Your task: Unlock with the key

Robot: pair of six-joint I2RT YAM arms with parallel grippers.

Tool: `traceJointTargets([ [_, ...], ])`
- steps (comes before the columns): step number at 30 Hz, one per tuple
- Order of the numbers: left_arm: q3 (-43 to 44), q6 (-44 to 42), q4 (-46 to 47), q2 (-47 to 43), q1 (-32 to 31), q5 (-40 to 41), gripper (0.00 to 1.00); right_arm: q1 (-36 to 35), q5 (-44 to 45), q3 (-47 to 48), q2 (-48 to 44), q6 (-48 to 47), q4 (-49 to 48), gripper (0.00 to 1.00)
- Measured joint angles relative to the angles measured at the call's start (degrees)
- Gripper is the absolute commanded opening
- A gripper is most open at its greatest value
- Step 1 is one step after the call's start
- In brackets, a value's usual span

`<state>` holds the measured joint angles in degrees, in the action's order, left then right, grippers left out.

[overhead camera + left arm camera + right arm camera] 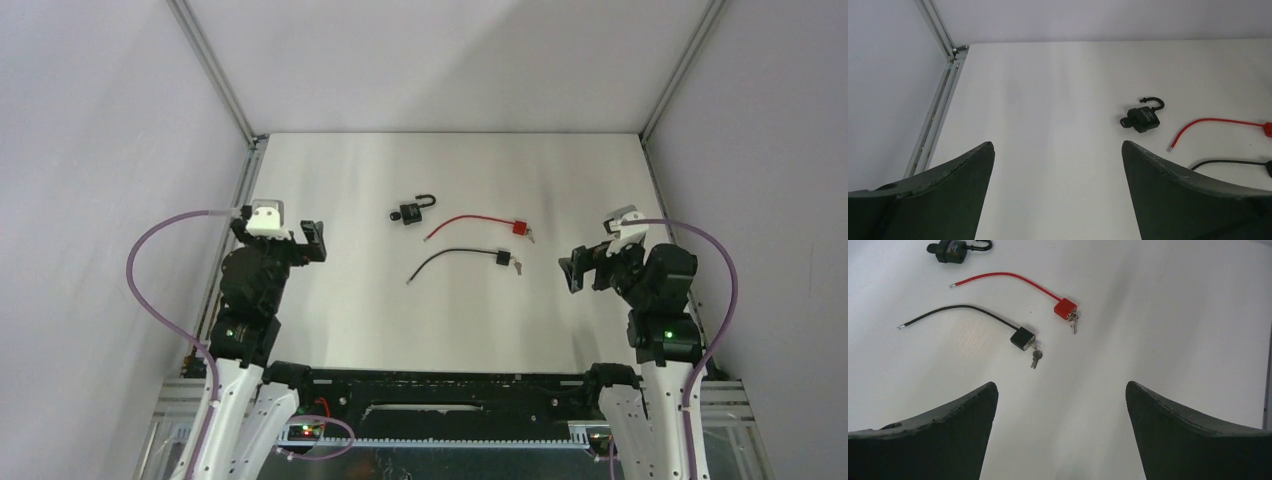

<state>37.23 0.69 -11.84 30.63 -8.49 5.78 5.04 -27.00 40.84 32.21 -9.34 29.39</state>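
Plainly, both arms sit at the near side of the table (pixel 340 330), one toward each edge; the left gripper (pixel 1057 145) has its fingers spread wide with nothing between them; the right gripper (pixel 1061 384) is spread just as wide and holds nothing. Between the arms, around the middle of the table and well apart from both grippers, lie three locks. Farthest and leftmost is a black padlock (pixel 411 211), its shackle standing out as a hook with one end free of the body; a small dark stub shows at its left side, too small to identify. Right of it and nearer lies a red cable lock (pixel 520 228), its cable curving left to a loose end on the table; a small key (pixel 1073 322) sits in the body's near-right side. Nearer again lies a black cable lock (pixel 502 259), its cable likewise running left to a free end; a second key (pixel 1035 356) sticks out of it, resting on the table. The two cable locks lie roughly parallel, near each other, not touching.
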Motion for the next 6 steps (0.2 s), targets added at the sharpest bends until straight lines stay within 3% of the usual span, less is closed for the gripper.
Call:
traceJointTargets([
  [6, -0.4, -0.2, 2.1, -1.1, 0.0, -0.7, 1.00, 1.3, 1.0, -1.3, -0.3, 2.1, -2.1, 0.99],
])
